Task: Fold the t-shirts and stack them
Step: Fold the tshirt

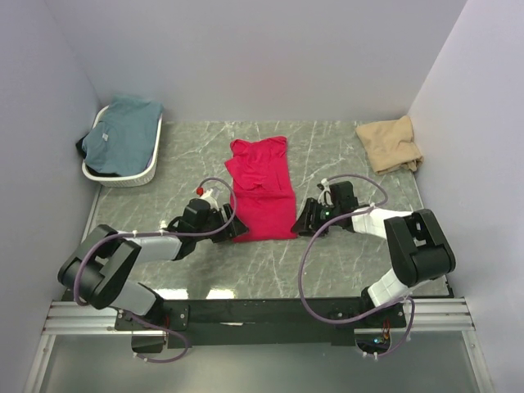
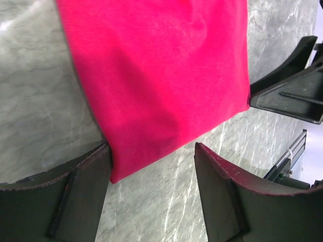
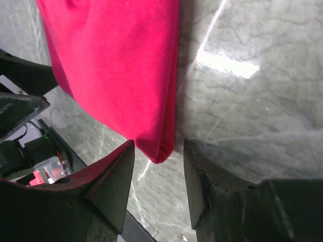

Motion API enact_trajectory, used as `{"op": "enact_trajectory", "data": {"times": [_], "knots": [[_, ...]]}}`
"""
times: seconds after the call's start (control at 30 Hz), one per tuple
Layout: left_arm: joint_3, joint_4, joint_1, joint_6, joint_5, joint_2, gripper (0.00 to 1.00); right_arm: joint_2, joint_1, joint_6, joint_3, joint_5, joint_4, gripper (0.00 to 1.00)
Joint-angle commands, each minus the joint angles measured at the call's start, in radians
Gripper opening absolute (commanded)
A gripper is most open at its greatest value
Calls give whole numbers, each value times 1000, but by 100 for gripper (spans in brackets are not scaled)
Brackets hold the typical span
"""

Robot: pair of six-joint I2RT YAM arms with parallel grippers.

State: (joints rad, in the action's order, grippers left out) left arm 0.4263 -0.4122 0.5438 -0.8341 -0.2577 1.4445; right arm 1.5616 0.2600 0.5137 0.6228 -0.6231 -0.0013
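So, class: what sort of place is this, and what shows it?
Probably a robot test cell: plain walls box in a marble-look table, with a left arm and a right arm bolted to a rail at its edge.

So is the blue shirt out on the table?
No, the blue shirt is bundled inside the white basket at the far left corner.

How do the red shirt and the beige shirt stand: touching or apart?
Apart. The top view shows the red shirt in the middle and the beige shirt at the far right, with bare table between them.
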Motion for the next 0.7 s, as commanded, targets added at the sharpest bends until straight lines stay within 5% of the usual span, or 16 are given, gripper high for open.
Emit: {"op": "enact_trajectory", "data": {"times": [0.0, 0.67], "knots": [[-26, 23, 25, -3, -6, 40, 71, 61, 21, 8, 23, 7, 34, 50], [-93, -114, 65, -51, 0, 188, 72, 155, 71, 74, -3, 25, 115, 44]]}}
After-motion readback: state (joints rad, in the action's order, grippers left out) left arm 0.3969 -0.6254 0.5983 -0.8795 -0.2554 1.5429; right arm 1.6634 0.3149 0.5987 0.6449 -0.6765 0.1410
